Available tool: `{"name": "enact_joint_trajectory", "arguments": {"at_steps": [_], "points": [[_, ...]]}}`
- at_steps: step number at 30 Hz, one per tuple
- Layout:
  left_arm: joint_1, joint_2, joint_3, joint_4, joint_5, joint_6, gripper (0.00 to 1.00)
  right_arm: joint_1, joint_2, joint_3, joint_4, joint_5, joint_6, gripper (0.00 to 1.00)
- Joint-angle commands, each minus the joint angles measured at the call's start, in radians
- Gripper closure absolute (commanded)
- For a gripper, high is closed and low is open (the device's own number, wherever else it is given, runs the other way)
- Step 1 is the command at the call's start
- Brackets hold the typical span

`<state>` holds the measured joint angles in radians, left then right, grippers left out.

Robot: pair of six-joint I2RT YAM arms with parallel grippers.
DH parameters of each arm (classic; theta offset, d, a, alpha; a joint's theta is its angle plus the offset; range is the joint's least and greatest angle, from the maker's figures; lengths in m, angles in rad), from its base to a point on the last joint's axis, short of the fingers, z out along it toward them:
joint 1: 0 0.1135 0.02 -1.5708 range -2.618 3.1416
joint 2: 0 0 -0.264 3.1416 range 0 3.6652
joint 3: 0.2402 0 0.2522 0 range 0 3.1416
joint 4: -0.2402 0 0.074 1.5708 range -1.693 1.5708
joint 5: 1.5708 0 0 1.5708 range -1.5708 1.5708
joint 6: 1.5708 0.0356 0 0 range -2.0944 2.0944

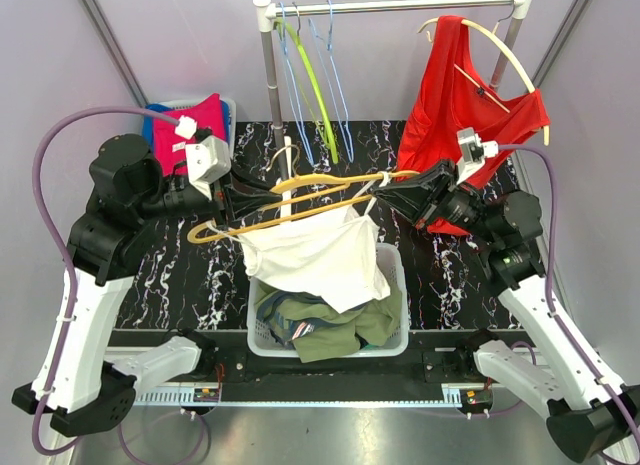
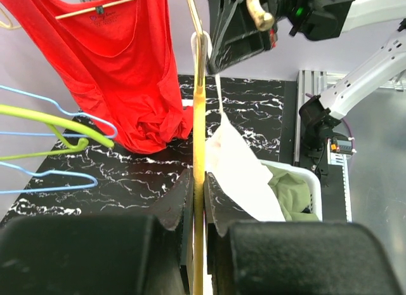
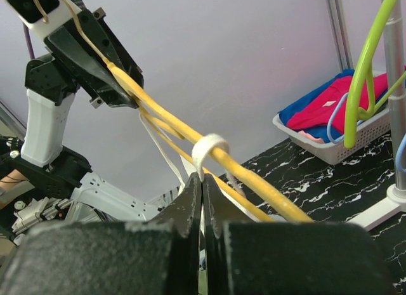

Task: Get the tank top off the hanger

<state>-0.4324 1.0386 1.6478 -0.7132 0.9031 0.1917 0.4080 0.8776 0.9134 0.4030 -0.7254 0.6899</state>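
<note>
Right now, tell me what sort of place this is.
Probably a robot test bench dressed as a laundry corner: a rail with hangers, a full basket, all on one table.

No legible text anywhere, small dark neck print (image 2: 99, 9) inside the red tank top (image 2: 127, 73), too blurred to read

- Top external: fixed, high behind the near edge of the tabletop (image 1: 170, 275). Looks down and forward across it to the rack (image 1: 390, 5). Widest and farthest view.
- Left wrist: close, sighted along the left gripper (image 2: 200, 181), facing the right gripper (image 2: 222, 54).
- Right wrist: close, sighted along the right gripper, tilted upward, facing the left gripper.
- Shared: the hanger (image 2: 199, 117) shows in all three views. The two wrist views face each other along it.
</note>
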Motion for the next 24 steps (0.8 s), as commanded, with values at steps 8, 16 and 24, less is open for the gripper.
{"name": "enact_joint_trajectory", "arguments": {"at_steps": [8,16,24], "points": [[0.006,-0.092,-0.105,-0.066,-0.087,0.202,0.92,0.005,-0.193,0.111,-0.300,0.251,-0.182,1.00],[0.006,-0.120,-0.057,-0.089,-0.063,0.193,0.92,0.005,-0.192,0.127,-0.574,0.472,-0.296,1.00],[0.006,-0.147,-0.009,-0.114,0.037,0.114,0.93,0.005,-0.181,0.082,-0.610,0.541,-0.334,1.00]]}}
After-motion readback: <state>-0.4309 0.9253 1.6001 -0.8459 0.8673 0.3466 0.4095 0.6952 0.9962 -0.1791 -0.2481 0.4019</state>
